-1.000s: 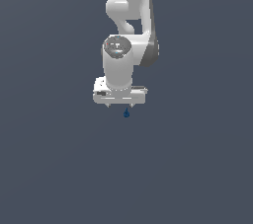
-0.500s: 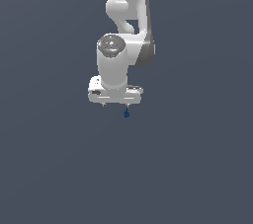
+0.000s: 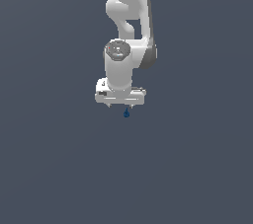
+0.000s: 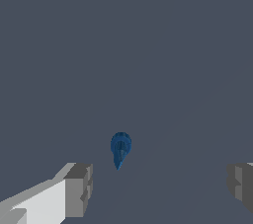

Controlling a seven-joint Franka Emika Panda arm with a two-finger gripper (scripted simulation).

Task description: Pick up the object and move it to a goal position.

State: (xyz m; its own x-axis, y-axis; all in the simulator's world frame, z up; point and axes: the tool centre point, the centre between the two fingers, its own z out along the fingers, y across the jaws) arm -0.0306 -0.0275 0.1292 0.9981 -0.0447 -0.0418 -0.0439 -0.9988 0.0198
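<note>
Featureless grey ground carries the tiny blue object [image 3: 126,113], which sits just below the gripper [image 3: 121,104] and between its widely spread fingers [image 4: 79,188], so an off-centre descent could, I judge, nudge it away before closing.

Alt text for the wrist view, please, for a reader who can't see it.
A tiny dark blue object, rounded with a pointed end, sits on a plain grey surface ahead of the open pincer, untouched. Two grey fingertips frame it, set wide apart.
</note>
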